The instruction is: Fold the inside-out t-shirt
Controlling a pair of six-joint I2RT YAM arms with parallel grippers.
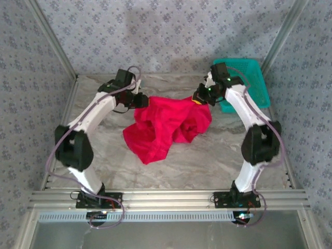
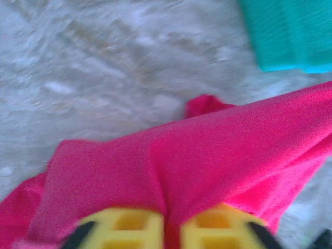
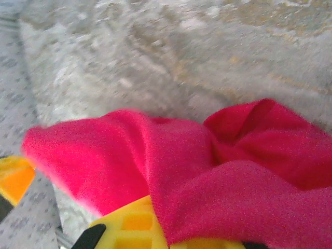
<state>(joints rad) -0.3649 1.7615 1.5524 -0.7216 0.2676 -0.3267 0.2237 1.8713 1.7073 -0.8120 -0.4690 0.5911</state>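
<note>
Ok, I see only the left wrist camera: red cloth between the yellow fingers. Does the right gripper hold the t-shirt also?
Observer: Yes. Seen from above, the right gripper is shut on the t-shirt, at one end of its lifted edge.
Operator: And how does the cloth lie?
Observer: That edge spans from the left gripper to the right one; the rest sags crumpled toward the table.
Operator: The teal thing in my corner, what is it?
Observer: A mesh basket at the far right corner of the table, partly behind the right arm.
</note>
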